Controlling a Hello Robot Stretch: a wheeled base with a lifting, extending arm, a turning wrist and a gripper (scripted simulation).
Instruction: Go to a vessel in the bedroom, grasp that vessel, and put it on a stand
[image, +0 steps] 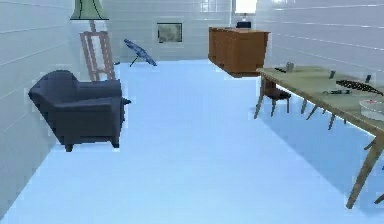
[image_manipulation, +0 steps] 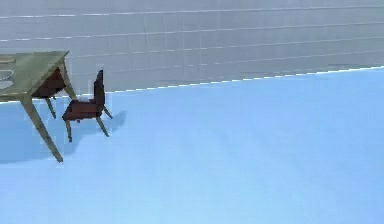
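Note:
A pale round bowl-like vessel (image: 374, 108) sits on the wooden dining table (image: 300, 84) at the forward view's right edge, next to small dark items. The same table's end (image_manipulation: 45, 66) reaches into the arm side view's left, with a curved pale rim (image_manipulation: 5, 78) at the picture's edge. A wooden cabinet (image: 238, 49) stands against the far wall with a lamp on top.
A dark blue armchair (image: 80, 108) stands at the forward view's left, a wooden easel-like frame (image: 97, 52) with a green lamp shade behind it. Dark chairs (image_manipulation: 88, 104) stand by the table. A framed picture (image: 169, 33) hangs on the far wall. Pale blue floor lies between.

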